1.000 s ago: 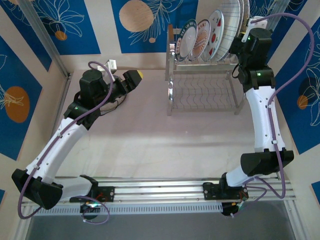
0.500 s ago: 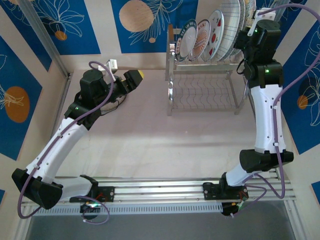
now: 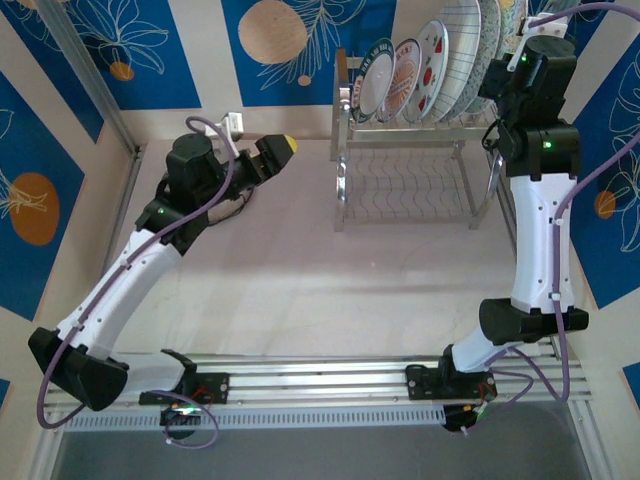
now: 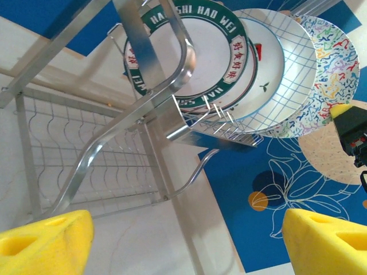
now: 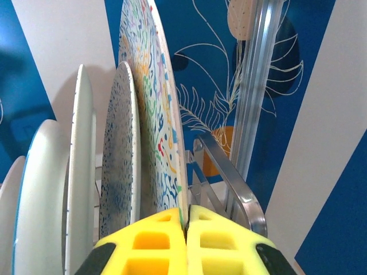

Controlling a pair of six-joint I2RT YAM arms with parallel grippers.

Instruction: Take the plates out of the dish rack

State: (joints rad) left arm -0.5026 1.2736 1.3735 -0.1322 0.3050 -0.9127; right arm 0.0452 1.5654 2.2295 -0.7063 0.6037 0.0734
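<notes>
1. Blue-and-white flower-print wall (image 3: 150, 50) all round the back, pale surface (image 3: 320, 290) underneath.
2. The right fingers (image 5: 155, 240) are pressed together, and the rim of the floral plate (image 5: 155, 103) looks pinched right in the seam between the pads. In the wrist view the plate runs straight up the frame from the pads, seen edge-on.
3. Just left of it in that frame is the speckled plate (image 5: 117, 154), then a couple of paler ones. All are upright on edge, packed close, and as far as I can tell not touching.
4. From the top camera, the row of plates (image 3: 430, 65) runs left to right along the upper shelf of the dish rack (image 3: 341, 190), at the upper right of the frame. The floral one is at the right-hand end, right where the right arm is.
5. The left fingers (image 4: 46, 240) are spread wide with nothing between them. They face the rack's left end, where the lettered plate (image 4: 195, 46) is the closest. In the top view they hang upper left of centre, well apart from the rack.
6. My read is that the right arm is clearly the nearer one. The lift probably has to go along the plate's own flat plane, up out of its slot. Any sideways drift likely knocks the speckled neighbour.
</notes>
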